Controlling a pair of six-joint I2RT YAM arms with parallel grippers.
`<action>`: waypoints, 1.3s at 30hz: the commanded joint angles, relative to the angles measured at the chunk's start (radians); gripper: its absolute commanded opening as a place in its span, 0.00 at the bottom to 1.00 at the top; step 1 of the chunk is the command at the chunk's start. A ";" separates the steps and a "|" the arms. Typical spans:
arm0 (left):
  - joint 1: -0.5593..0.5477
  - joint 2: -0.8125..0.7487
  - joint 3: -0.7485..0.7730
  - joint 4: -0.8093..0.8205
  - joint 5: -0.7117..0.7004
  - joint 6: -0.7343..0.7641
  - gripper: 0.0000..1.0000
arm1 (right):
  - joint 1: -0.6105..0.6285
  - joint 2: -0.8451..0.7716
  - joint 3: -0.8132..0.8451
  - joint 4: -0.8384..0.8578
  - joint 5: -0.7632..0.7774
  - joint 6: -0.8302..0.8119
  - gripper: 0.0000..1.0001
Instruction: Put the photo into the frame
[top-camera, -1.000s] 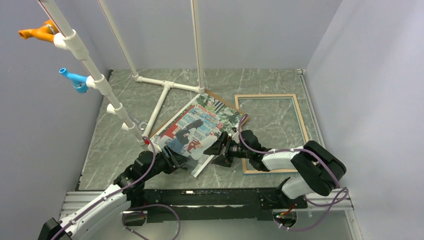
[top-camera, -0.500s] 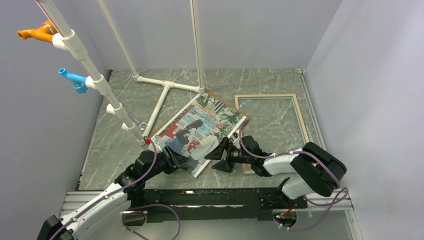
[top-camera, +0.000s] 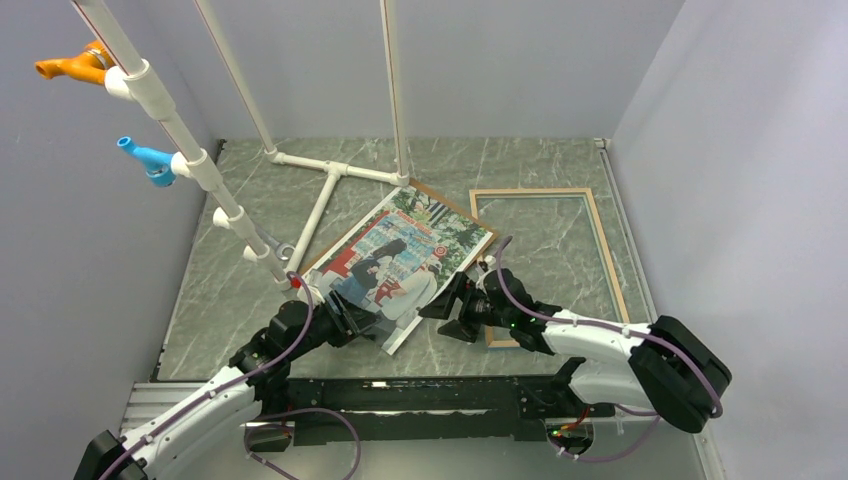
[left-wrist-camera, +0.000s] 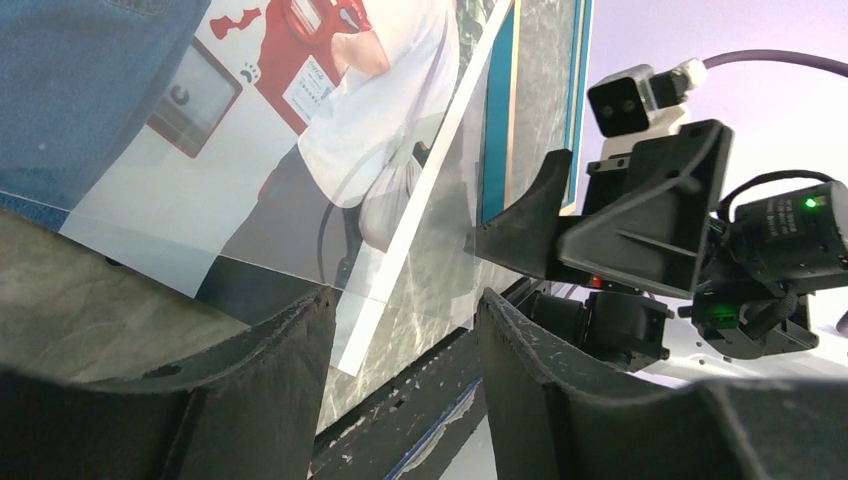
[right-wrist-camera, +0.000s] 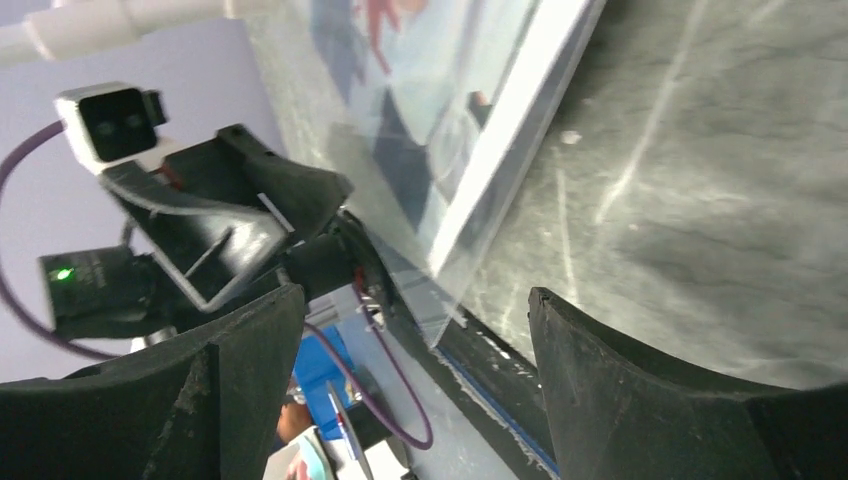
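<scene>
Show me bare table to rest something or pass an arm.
Free: the left strip between the pipe stand and the left wall; the far strip behind the frame. Crowded: near centre, where the left end effector and right end effector flank the near corner of the photo.

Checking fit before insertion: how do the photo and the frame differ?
The photo is a full colour print; the frame is a light-wood border with the table showing through. The photo lies turned diagonally on a brown board; the frame lies squarer to the table edges. Both are flat rectangles of similar size.
</scene>
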 joint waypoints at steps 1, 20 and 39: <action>0.000 -0.017 0.013 0.053 0.009 -0.010 0.59 | -0.016 0.045 0.004 -0.020 0.042 -0.021 0.84; 0.000 -0.056 0.012 0.017 0.004 -0.009 0.59 | -0.082 0.044 -0.023 0.314 0.099 0.048 0.79; 0.000 -0.038 0.001 0.035 0.011 -0.010 0.60 | -0.261 0.193 0.011 0.446 0.023 -0.108 0.79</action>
